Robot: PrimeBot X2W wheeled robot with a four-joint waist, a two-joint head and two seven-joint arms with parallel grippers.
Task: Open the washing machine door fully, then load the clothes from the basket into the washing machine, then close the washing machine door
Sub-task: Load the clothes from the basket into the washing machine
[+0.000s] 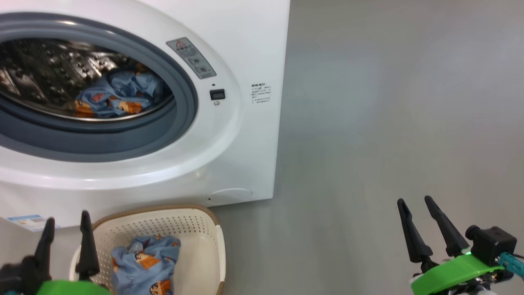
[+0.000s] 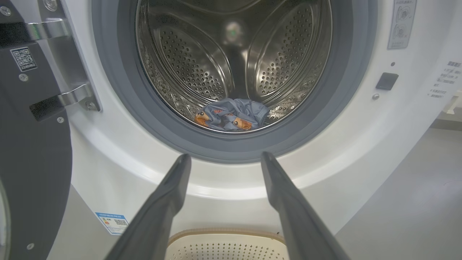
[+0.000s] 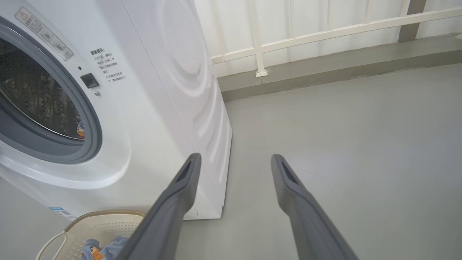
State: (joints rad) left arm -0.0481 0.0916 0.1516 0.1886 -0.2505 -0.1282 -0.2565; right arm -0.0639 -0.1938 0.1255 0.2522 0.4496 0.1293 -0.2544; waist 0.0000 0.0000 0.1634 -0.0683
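Left gripper (image 1: 67,219) and right gripper (image 1: 414,200) hung wide and empty before the washing machine (image 1: 245,143), its door (image 2: 32,162) open, one garment (image 1: 114,98) in its drum (image 2: 202,65), another garment (image 1: 145,262) waiting in the basket (image 1: 204,229) at its foot.

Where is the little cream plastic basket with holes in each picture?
Head view: the cream perforated basket sits lower left.
Left wrist view: basket at bottom centre.
Right wrist view: basket at bottom left.
Shared landmark: the small black square on the white washing machine.

Long tapering black fingers (image 1: 411,233) sit on bright green housings (image 1: 450,275), beside a black camera block (image 1: 493,241) and teal connector (image 1: 509,260).
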